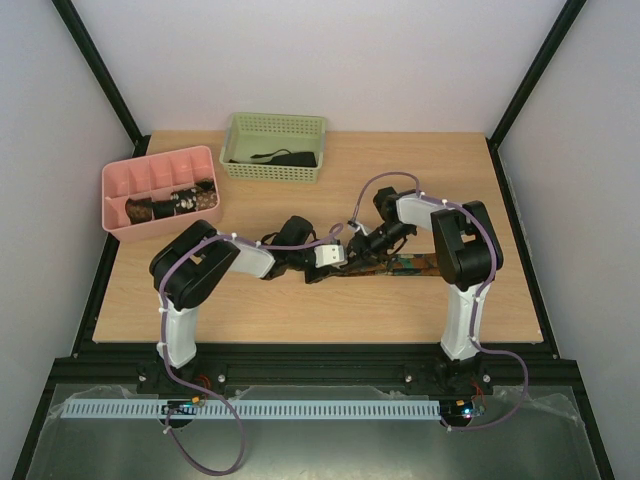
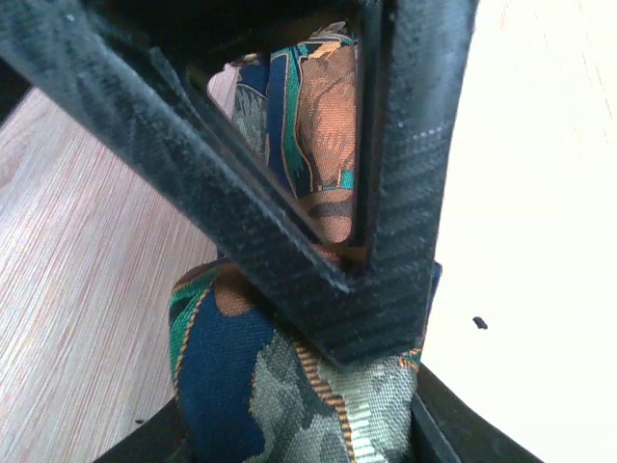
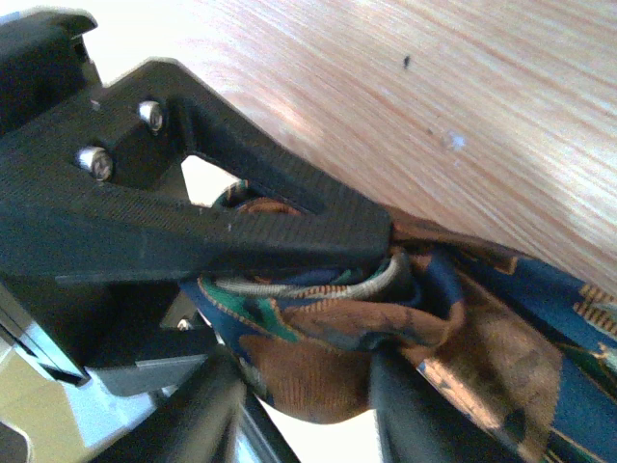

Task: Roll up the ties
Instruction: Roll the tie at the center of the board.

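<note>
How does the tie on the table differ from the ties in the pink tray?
The table tie is orange, blue and green; the tray ties are dark with white speckles. The table tie is mostly stretched flat, only its end rolled; the tray ties are compact coils in the pink tray. Both are patterned fabric.

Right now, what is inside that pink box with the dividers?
Dark coiled ties with white speckles sit in the near compartments of the pink box. How many I cannot tell: they run together, and the near wall hides their lower parts.
</note>
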Action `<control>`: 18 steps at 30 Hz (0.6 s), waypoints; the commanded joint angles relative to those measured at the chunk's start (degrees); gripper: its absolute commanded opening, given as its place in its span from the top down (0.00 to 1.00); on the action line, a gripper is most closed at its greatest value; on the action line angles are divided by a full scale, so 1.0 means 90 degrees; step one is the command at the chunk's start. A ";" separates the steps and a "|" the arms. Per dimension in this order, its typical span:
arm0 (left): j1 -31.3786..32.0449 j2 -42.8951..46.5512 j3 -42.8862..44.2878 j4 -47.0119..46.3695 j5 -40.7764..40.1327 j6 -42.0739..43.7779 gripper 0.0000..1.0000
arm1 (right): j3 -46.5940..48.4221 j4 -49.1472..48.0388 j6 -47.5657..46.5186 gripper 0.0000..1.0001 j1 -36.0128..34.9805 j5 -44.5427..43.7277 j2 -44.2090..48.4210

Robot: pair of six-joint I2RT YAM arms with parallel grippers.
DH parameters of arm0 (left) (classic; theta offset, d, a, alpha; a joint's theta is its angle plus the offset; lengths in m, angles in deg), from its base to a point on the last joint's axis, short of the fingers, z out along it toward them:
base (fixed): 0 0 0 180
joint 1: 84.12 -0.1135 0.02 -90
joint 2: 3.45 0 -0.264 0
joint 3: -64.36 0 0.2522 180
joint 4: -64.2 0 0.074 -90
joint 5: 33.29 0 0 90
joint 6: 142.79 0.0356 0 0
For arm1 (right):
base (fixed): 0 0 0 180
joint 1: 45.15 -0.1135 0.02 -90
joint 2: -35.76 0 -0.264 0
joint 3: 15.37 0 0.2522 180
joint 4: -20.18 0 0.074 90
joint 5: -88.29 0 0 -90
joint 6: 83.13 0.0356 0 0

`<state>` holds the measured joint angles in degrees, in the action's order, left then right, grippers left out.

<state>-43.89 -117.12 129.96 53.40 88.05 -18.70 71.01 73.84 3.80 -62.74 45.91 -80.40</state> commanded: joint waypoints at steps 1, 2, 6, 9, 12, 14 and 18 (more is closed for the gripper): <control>0.0004 -0.0174 -0.0144 0.1088 -0.0281 0.0221 0.65 | -0.0161 -0.0302 0.0213 0.98 0.0095 -0.0737 -0.0130; -0.0004 -0.0182 -0.0144 0.1079 -0.0263 0.0221 0.64 | -0.0219 -0.0273 0.0177 0.98 0.0154 -0.0780 -0.0122; -0.0031 -0.0176 -0.0099 0.1005 -0.0130 0.0219 0.53 | -0.0418 -0.0006 -0.0032 0.99 0.0367 -0.0779 -0.0211; -0.0086 -0.0065 -0.0071 0.0791 0.0216 0.0108 0.38 | -0.0565 0.0134 -0.0113 0.99 0.0486 -0.0789 -0.0325; -0.0109 0.0053 -0.0062 0.0440 0.0487 -0.0149 0.31 | -0.0657 0.0214 -0.0109 0.99 0.0659 -0.0859 -0.0502; -0.0105 0.0047 -0.0044 0.0200 0.0578 -0.0353 0.30 | -0.0622 0.0234 -0.0135 0.99 0.0771 -0.0977 -0.0600; -0.0052 -0.0121 -0.0050 -0.0341 0.0841 -0.0558 0.28 | -0.0417 0.0431 -0.0226 0.99 0.0856 -0.1133 -0.0834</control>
<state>-44.68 -117.12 130.11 54.69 91.56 -21.28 67.56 75.30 2.49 -55.68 47.90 -82.70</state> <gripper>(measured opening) 0.714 0.041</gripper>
